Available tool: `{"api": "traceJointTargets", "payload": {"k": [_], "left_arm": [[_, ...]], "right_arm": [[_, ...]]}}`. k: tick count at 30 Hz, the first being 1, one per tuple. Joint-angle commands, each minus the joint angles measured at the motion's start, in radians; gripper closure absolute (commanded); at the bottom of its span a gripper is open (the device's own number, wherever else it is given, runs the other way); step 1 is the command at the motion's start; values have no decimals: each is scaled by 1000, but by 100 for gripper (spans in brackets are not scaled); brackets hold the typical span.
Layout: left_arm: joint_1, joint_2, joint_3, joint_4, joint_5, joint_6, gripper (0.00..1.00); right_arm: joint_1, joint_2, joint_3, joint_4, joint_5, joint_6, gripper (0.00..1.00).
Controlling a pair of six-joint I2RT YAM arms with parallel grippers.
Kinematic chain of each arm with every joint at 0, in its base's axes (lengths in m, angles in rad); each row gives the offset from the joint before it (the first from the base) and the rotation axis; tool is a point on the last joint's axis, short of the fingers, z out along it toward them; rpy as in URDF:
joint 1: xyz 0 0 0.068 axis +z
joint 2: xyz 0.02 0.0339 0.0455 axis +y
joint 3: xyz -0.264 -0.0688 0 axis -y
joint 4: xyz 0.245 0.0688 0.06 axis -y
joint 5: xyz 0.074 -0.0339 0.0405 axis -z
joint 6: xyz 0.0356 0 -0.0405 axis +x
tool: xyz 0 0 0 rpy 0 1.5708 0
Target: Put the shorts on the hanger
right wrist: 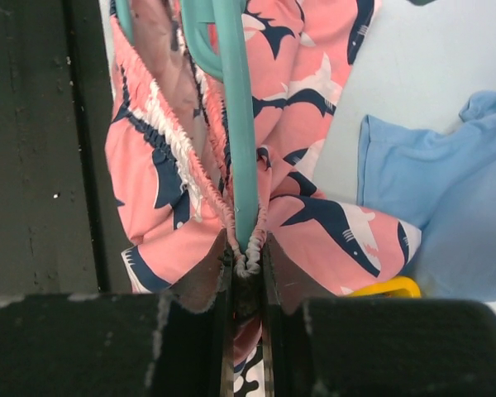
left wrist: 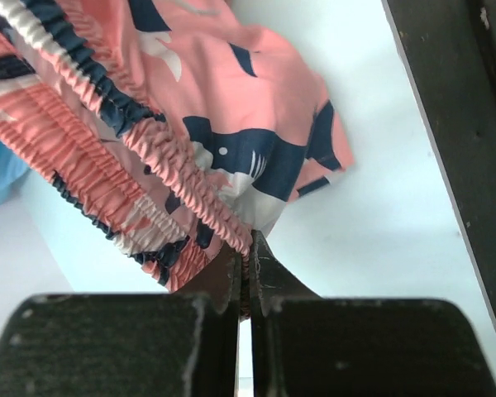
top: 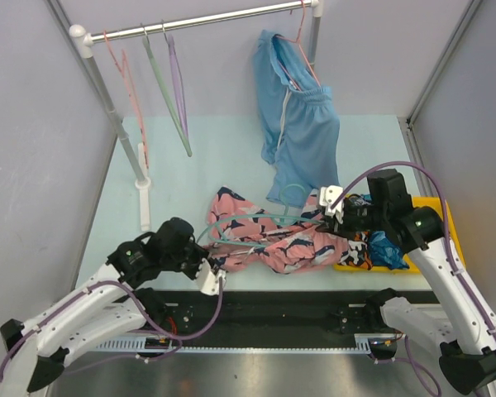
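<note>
2 grips are on: my left fingers (left wrist: 245, 269) are pinched shut on the elastic waistband of the shorts (top: 273, 241), at their near-left end, low over the worktop (top: 215, 157). My right fingers (top: 331, 208) clamp the hanger (right wrist: 236, 124) together with the gathered waistband at the shorts' right end. The shorts lie crumpled mid-worktop, with the hanger lying along them.
</note>
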Motion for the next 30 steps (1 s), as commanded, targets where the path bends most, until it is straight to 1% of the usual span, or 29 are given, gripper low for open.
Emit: {"api": "traceJointTargets", "payload": {"k": [1,4,6,8,12,15,20,27,30], "left_arm": [[127,30,58,-231,16,98,100],[180,53,101,-283,63,144,100],[220,52,133,-316,99,202,100],[231,52,164,-361,145,242,100],[233,46,198,-406,200,278,100],[233,64,242,-438,251,275,100],[237,128,307,-472,258,235,100],[297,149,316,-495,266,265,100],[308,170,356,-511,286,265,99]], "right_arm": [[-25,-41,18,-61,-22,-97,100],[-28,-51,14,-87,-11,-141,100],[-30,-48,-2,-81,43,-141,100],[-30,-46,-17,-68,99,-140,100],[-30,-40,-34,-29,147,-104,100],[-31,-37,-36,1,176,-72,100],[-30,-61,-48,-7,179,-143,100],[-34,-104,-75,-9,166,-189,100],[-27,-115,-95,-12,195,-227,100]]}}
